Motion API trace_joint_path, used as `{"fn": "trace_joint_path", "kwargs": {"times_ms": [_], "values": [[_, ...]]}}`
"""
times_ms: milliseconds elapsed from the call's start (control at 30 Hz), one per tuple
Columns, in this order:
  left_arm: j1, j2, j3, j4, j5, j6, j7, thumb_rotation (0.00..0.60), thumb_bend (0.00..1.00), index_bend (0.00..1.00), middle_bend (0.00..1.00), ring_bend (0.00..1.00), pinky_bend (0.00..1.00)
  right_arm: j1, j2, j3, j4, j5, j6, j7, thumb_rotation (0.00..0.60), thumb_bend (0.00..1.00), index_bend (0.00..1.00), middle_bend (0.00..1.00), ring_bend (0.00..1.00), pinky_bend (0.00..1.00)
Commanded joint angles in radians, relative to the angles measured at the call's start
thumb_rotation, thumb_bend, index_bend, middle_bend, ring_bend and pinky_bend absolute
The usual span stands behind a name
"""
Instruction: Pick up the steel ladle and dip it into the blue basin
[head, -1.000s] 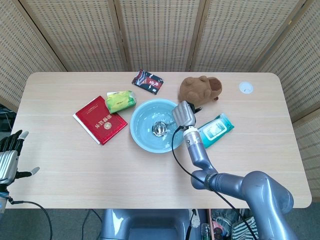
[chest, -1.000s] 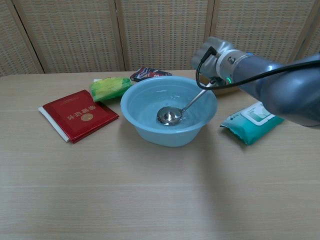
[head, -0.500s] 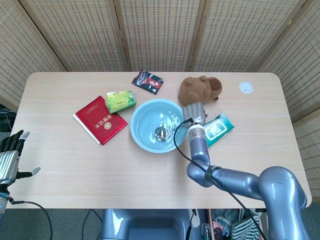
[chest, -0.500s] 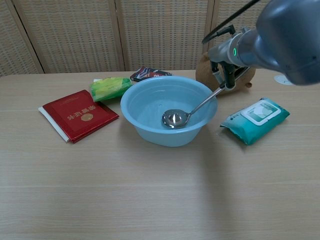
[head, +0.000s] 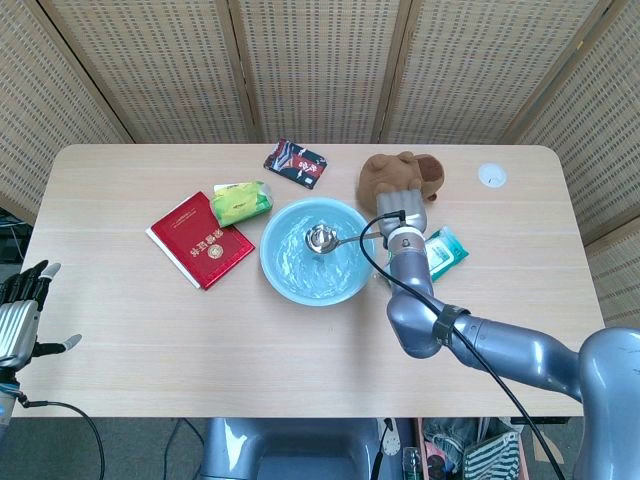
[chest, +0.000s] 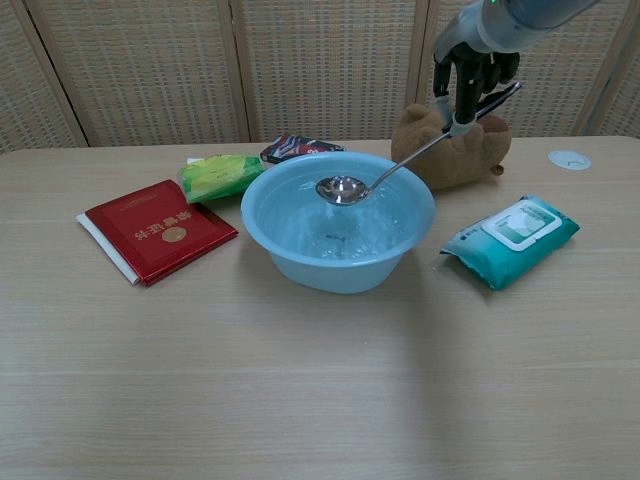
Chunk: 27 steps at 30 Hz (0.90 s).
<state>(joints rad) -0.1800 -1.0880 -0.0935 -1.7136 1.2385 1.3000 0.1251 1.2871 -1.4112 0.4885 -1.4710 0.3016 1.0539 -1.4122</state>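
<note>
Wood table (head: 130, 330): my right hand (chest: 476, 62) gripping ladle (chest: 343, 189), bowl hanging over basin (chest: 262, 232); left hand (head: 20, 305) idling open at 8 o'clock.

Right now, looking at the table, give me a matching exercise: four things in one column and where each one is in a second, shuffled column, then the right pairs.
Things
1. steel ladle
2. red booklet
3. wipes pack
4. brown plush toy

Places
A. behind the blue basin, under the right hand
B. bowl raised over the basin
C. left of the basin
D. right of the basin

Pairs: 1-B, 2-C, 3-D, 4-A
</note>
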Motion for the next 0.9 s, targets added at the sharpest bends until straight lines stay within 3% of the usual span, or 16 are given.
{"fn": "trace_joint_path", "kwargs": {"times_ms": [33,900], "values": [[-0.001,0.001,-0.001,0.001,-0.002,-0.001,-0.001,0.6,0.0,0.0,0.0,0.0,0.0,0.012,0.023,0.008,-0.009,0.029,0.003,-0.003,0.6,0.91,0.76,1.0,0.98,1.0],[0.0,0.0,0.008,-0.002,0.008,0.005,0.0,0.6,0.0,0.0,0.0,0.0,0.0,0.03,0.159,-0.003,-0.153,0.029,0.039,0.078,0.6,0.91,0.76,1.0,0.98,1.0]]}}
